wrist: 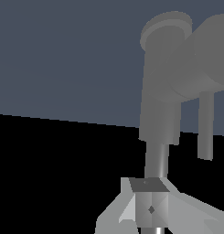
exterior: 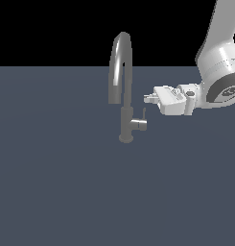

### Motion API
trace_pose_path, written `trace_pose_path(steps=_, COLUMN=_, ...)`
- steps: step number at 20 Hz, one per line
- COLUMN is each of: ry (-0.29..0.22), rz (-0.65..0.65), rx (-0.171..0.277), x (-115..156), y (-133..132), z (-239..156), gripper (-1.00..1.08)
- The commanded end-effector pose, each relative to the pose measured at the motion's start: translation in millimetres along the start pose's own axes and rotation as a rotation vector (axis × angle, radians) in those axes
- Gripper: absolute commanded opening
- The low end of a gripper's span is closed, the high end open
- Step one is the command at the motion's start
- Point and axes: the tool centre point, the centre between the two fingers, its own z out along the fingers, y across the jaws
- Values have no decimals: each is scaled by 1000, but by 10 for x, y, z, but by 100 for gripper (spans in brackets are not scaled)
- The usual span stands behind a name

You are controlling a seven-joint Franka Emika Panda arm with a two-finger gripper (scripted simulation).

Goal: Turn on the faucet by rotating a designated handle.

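Observation:
The faucet (exterior: pixel 126 113) is a tall grey metal tap with a high arched spout, standing on the dark grey floor. The handle (exterior: pixel 138 124) is a short stub jutting from the column toward the exterior view's right. It carries a thin lever (exterior: pixel 144 114) that points up. My gripper (exterior: pixel 148 99) lies horizontal, pointing at the faucet, just above and right of the lever's tip and not touching it. Its fingers look closed together and hold nothing. The wrist view shows the column (wrist: pixel 161 114), the stub (wrist: pixel 200 59), the lever (wrist: pixel 205 128) and my gripper (wrist: pixel 150 208).
The white arm (exterior: pixel 219 72) comes in from the exterior view's upper right. The flat dark grey floor (exterior: pixel 56 182) spreads around the faucet, with a black background behind it.

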Motion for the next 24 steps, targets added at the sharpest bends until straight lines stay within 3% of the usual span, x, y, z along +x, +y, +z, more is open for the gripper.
trace_pose_path(steps=1, ry=-30, rz=38, rx=39, x=144, y=6, z=17, gripper=-100)
trace_pose_path(steps=9, ry=-77, rz=96, rx=98, x=371, y=35, z=61, gripper=-100)
trace_pose_path(steps=15, ry=-78, rz=98, rx=99, x=380, y=38, z=64, gripper=-100)
trace_pose_path(steps=24, ry=-78, rz=98, rx=100, x=264, y=248, z=82, gripper=-100)
